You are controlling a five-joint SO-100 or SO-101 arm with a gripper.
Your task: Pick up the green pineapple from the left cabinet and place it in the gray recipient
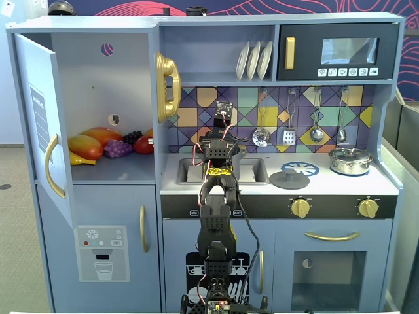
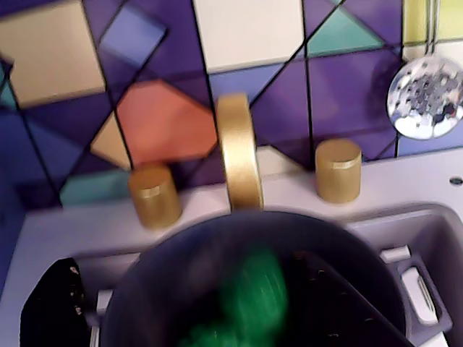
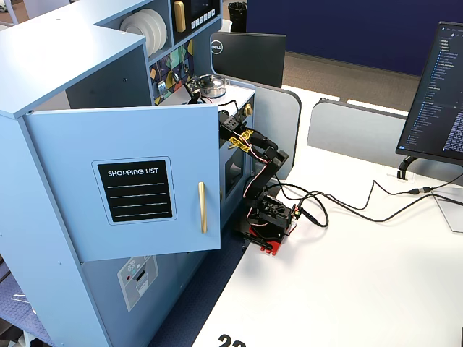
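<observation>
In the wrist view the green pineapple (image 2: 249,300) is a blurred green shape inside the dark gray recipient (image 2: 173,267), which sits in the sink below the gold faucet (image 2: 240,152). My gripper (image 2: 188,264) hangs over the pot with its jaws spread wide; one black finger (image 2: 51,311) is outside the pot at the left, and the other reaches inside at the right, so the pineapple is not clamped. In a fixed view the gripper (image 1: 219,152) is over the sink and the arm hides the pot. The left cabinet (image 1: 98,85) stands open.
Orange, purple and red toy fruits (image 1: 108,145) lie on the cabinet shelf. The open door (image 1: 39,124) juts out at the left, as also shown in a fixed view (image 3: 123,181). Two gold taps (image 2: 338,170) flank the faucet. A shiny lidded pot (image 1: 351,160) stands on the stove.
</observation>
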